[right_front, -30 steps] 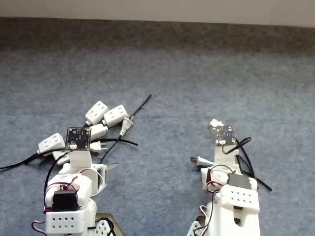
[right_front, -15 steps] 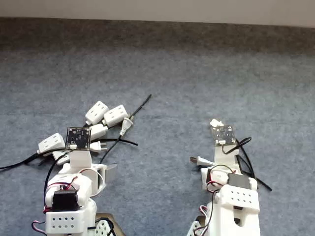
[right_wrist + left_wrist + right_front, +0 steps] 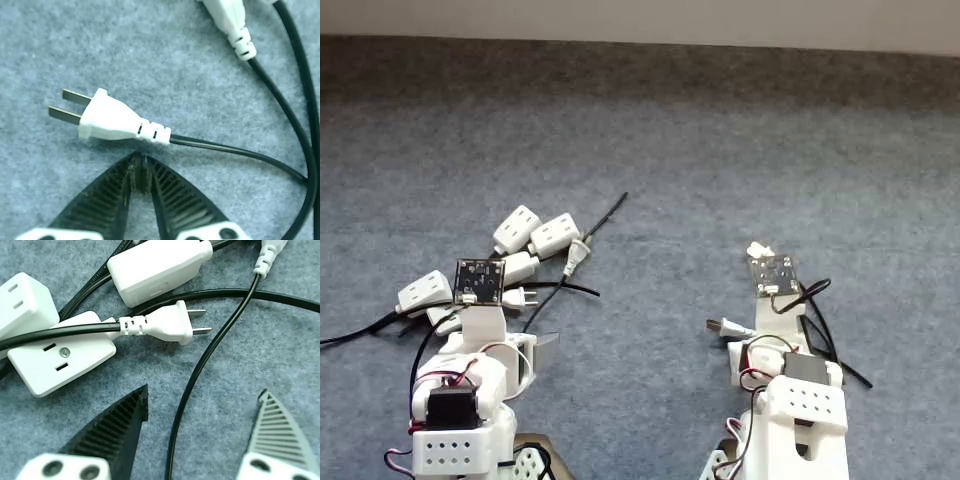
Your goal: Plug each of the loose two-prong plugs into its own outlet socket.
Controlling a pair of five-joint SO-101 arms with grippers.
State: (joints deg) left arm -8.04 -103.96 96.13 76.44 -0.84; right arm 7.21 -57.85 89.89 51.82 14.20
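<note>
Nothing has moved. Left gripper (image 3: 203, 390) stands open over a black cable (image 3: 200, 375); right gripper (image 3: 140, 160) is closed, empty, beside a loose plug (image 3: 115, 122). Closing the left could pinch the cable, missing the two-prong plug (image 3: 165, 325).

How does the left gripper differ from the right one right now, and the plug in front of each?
The left gripper is open wide; the right gripper is shut on nothing. The left plug lies beside an outlet socket among black cords; the right plug lies on the bare grey surface, no socket beside it. Both plugs are white, two-pronged and loose.
</note>
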